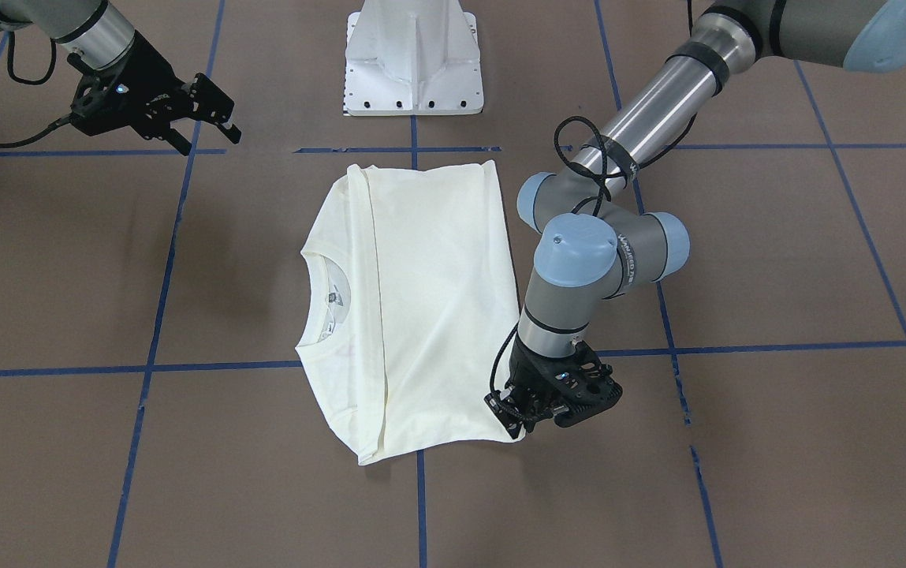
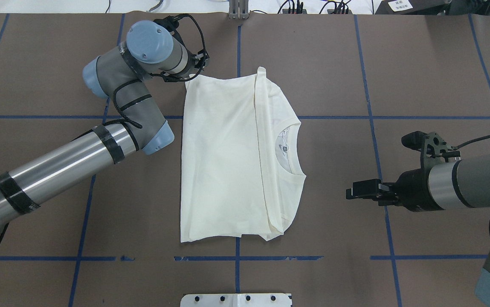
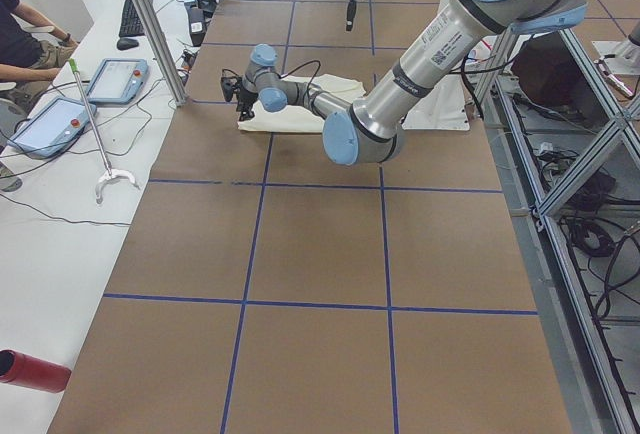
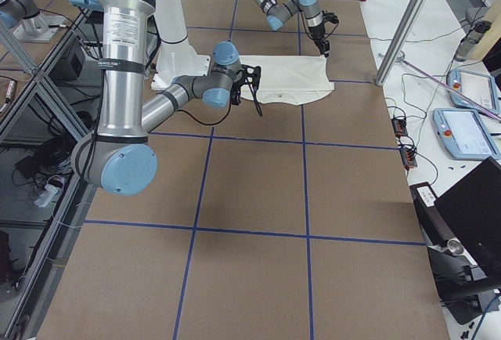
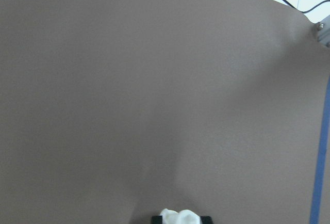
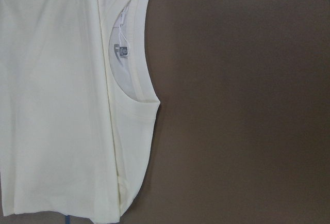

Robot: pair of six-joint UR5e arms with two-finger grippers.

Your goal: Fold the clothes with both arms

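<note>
Left end effector [image 1: 523, 428] seemingly lets go of T-shirt [image 1: 421, 300]

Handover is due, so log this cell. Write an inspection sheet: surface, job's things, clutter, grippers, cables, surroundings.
Surface: brown table with blue tape grid.
Job's things: cream T-shirt partly folded, plain side up, collar toward the robot's right.
Clutter: nothing seen.
Grippers: left gripper opening at the T-shirt's far corner; right gripper open, off the cloth.
Cables: black cable looped around the left arm.
Surroundings: white pedestal; seated person and pendants at the side bench.
</note>
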